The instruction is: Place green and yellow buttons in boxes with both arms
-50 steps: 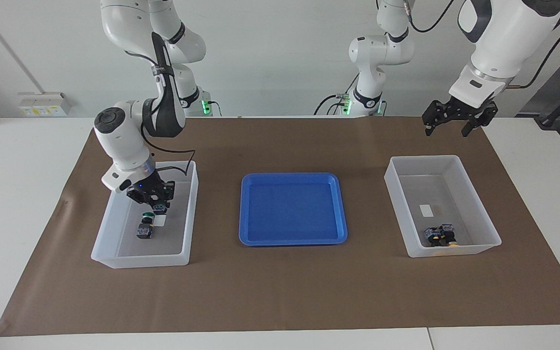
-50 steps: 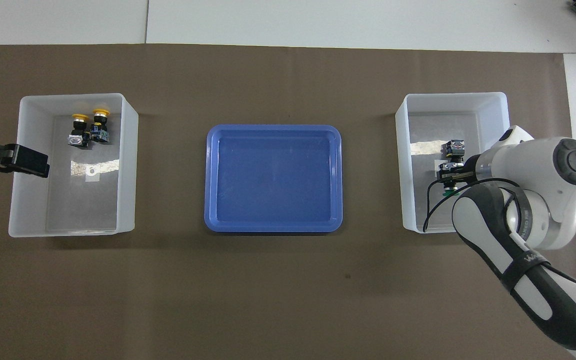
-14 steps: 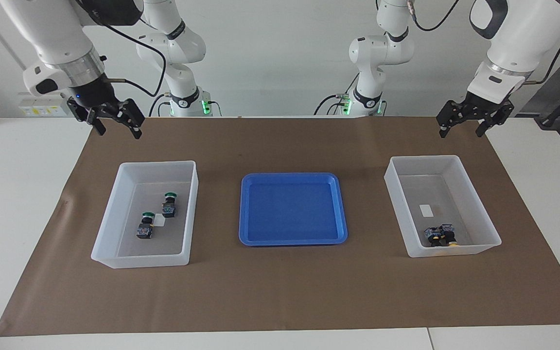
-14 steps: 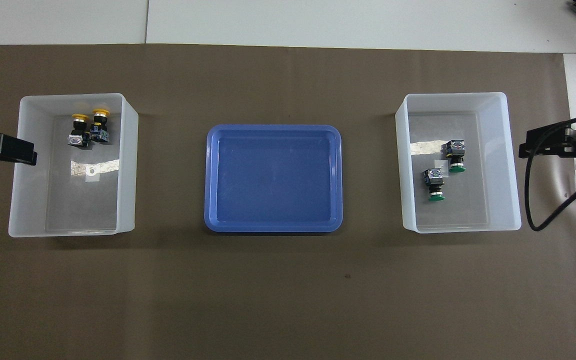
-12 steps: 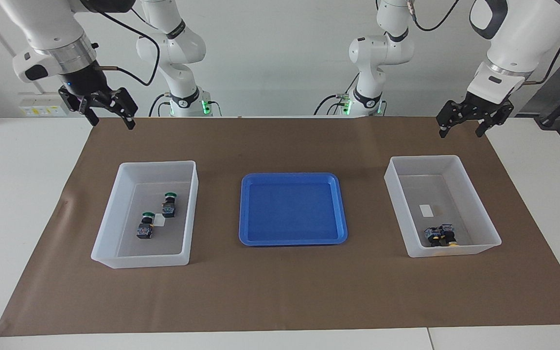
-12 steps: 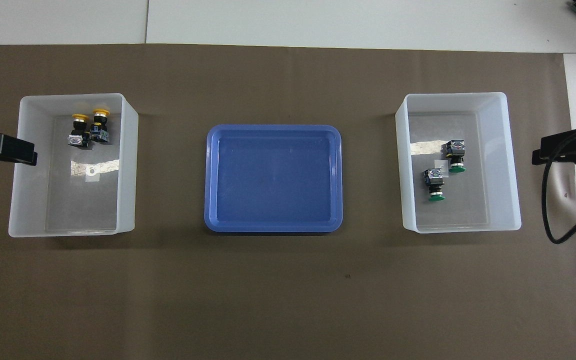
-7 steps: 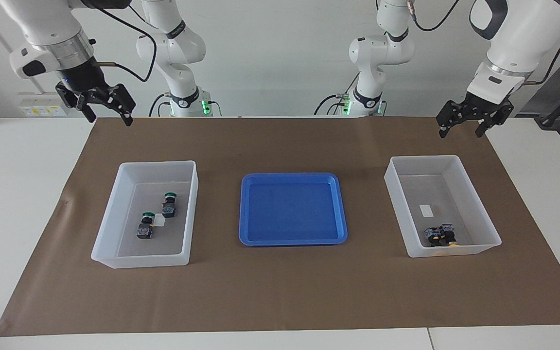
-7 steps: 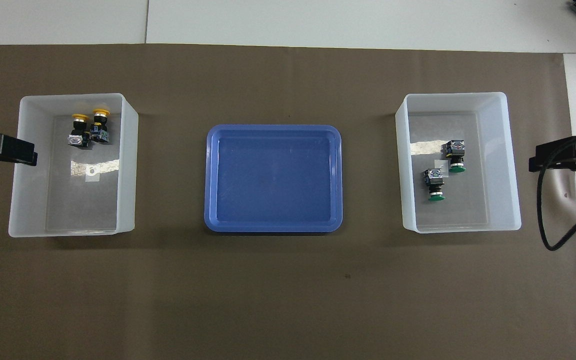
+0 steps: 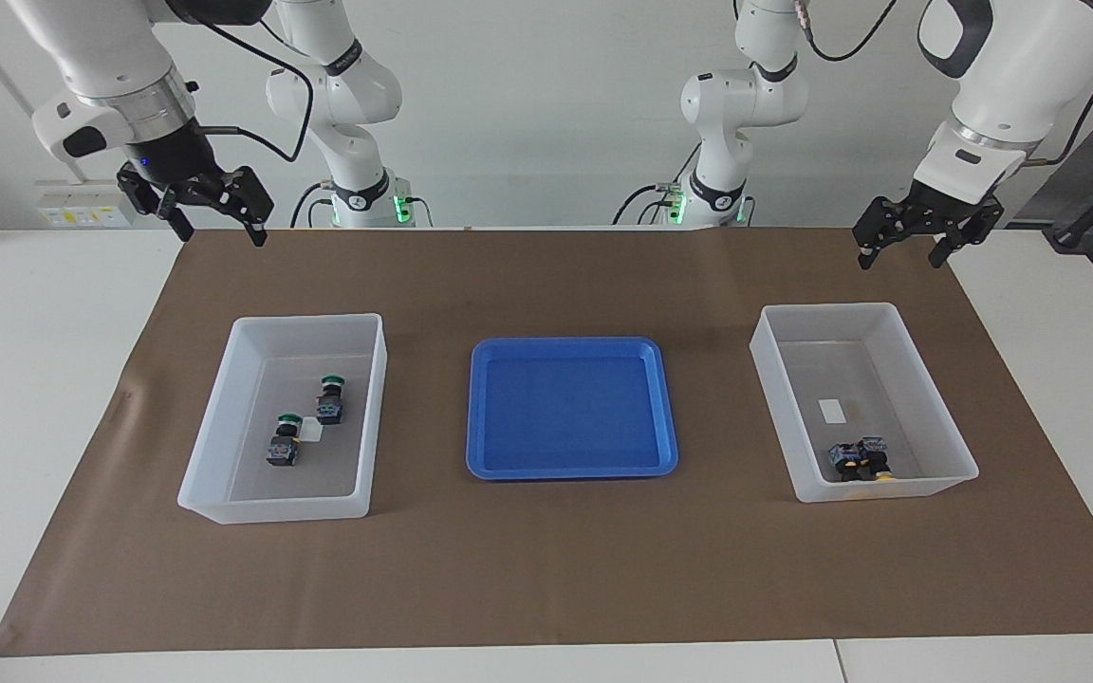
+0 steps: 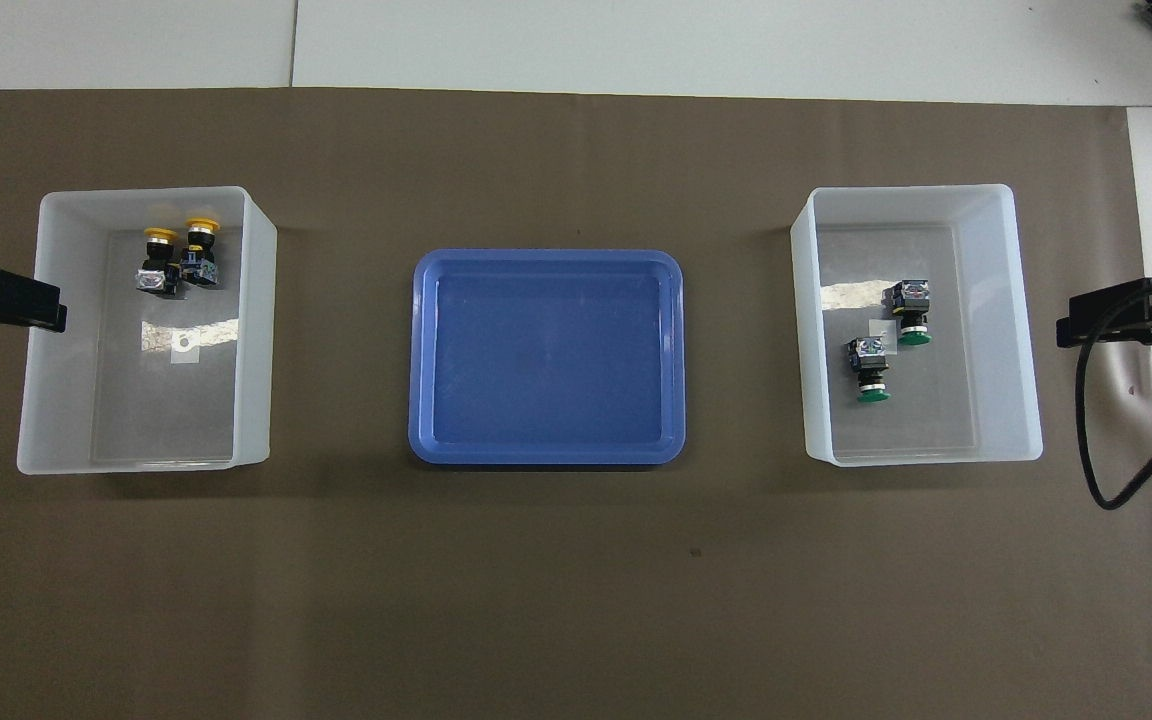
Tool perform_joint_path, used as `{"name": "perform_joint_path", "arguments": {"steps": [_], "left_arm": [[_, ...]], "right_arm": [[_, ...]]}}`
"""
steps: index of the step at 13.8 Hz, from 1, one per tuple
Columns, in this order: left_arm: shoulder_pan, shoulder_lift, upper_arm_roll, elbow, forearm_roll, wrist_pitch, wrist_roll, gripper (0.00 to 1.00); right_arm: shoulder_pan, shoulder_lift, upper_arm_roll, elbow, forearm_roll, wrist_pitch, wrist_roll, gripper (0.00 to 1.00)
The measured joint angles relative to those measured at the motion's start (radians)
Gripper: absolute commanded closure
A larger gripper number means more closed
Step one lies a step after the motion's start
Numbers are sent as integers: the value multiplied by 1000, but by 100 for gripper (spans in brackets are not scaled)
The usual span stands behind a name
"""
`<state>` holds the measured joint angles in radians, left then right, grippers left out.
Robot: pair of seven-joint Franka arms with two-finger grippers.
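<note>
1. A white counter (image 9: 34, 379) in front of a plain pale wall carries a brown mat (image 9: 546, 569) that covers most of its middle; wide strips of bare mat lie open along the edge farthest from the robots and between the containers.
2. A shallow blue tray (image 9: 570, 470) sits at the mat's centre with nothing in it.
3. A translucent white bin (image 9: 224, 507) toward the right arm's end holds two green-capped buttons (image 9: 283, 444) lying near each other on its floor, beside a small white sticker.
4. A second white bin (image 9: 959, 455) toward the left arm's end holds two yellow-capped buttons (image 9: 858, 462) lying side by side, touching, against the wall farthest from the robots.
5. The right hand (image 9: 214, 216) hangs raised over the mat's corner near its base, fingers spread wide, holding nothing.
6. The left hand (image 9: 899, 245) hangs likewise over the mat's edge near its own base, fingers apart and empty.
</note>
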<state>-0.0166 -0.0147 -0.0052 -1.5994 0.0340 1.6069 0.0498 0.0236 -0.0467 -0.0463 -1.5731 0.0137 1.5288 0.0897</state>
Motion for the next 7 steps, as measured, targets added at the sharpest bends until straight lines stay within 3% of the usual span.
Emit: {"name": "perform_joint_path", "arguments": {"steps": [3,7], "left_arm": [[0,0,0,0,-3,0,-4,0],[0,0,0,0,-13,0,-23,0]], "right_arm": [[57,0,-68,-4,-1,0,-1,0],[61,0,-73,-6,-26,0,-29,0]]}}
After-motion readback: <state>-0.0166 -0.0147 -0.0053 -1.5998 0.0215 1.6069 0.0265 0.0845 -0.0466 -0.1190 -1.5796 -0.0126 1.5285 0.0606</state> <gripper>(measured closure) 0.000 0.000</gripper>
